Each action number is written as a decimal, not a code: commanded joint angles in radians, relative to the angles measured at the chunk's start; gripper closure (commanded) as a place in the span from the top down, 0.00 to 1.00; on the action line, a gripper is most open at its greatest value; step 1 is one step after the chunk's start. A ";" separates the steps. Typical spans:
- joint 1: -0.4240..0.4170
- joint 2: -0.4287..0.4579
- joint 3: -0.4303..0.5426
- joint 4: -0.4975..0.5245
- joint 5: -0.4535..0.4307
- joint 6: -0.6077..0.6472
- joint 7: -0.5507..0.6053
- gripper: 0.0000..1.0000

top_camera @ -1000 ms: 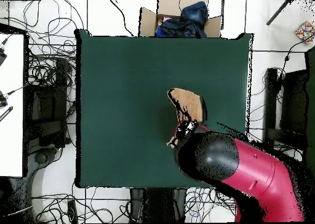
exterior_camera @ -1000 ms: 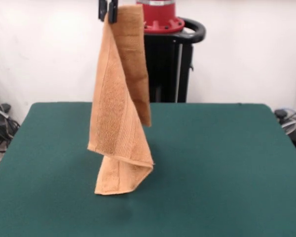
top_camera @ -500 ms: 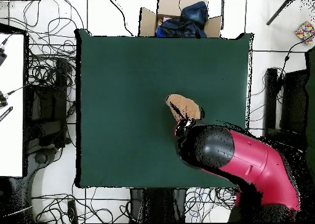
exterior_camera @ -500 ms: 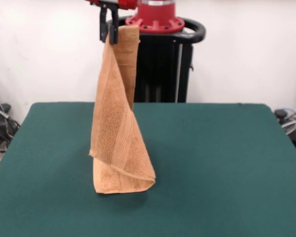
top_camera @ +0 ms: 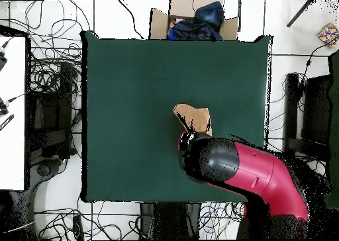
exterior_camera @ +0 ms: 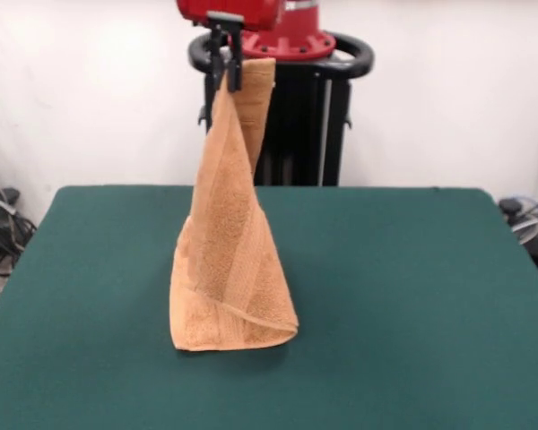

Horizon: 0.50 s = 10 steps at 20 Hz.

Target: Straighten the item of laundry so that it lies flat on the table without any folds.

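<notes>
Your hand [exterior_camera: 225,64] is high above the tabletop [exterior_camera: 412,296], its fingers clamped on the top corner of the towel [exterior_camera: 229,260]. You can see the cloth hang down from it in a tall cone, one short flap draped over beside the grip. Its lower edge rests folded on the green surface, left of centre in the front view. From overhead, the red arm [top_camera: 251,172] hides most of it.

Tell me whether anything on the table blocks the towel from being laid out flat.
Nothing visible does. The gripper already pinches the towel by its top, its lower end resting folded on the table, and the green top shows no other object around it.
</notes>
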 commanded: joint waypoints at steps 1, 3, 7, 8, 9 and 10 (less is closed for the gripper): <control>0.029 0.024 0.093 0.086 -0.003 -0.014 -0.012 0.00; 0.035 0.040 0.098 0.071 -0.004 -0.009 0.006 0.00; 0.044 0.049 0.099 0.083 0.000 -0.046 0.030 0.00; 0.046 0.051 0.099 0.088 0.001 -0.055 0.037 0.00; 0.045 0.054 0.103 0.095 0.003 -0.066 0.038 0.00; 0.043 0.056 0.106 0.103 0.004 -0.078 0.040 0.00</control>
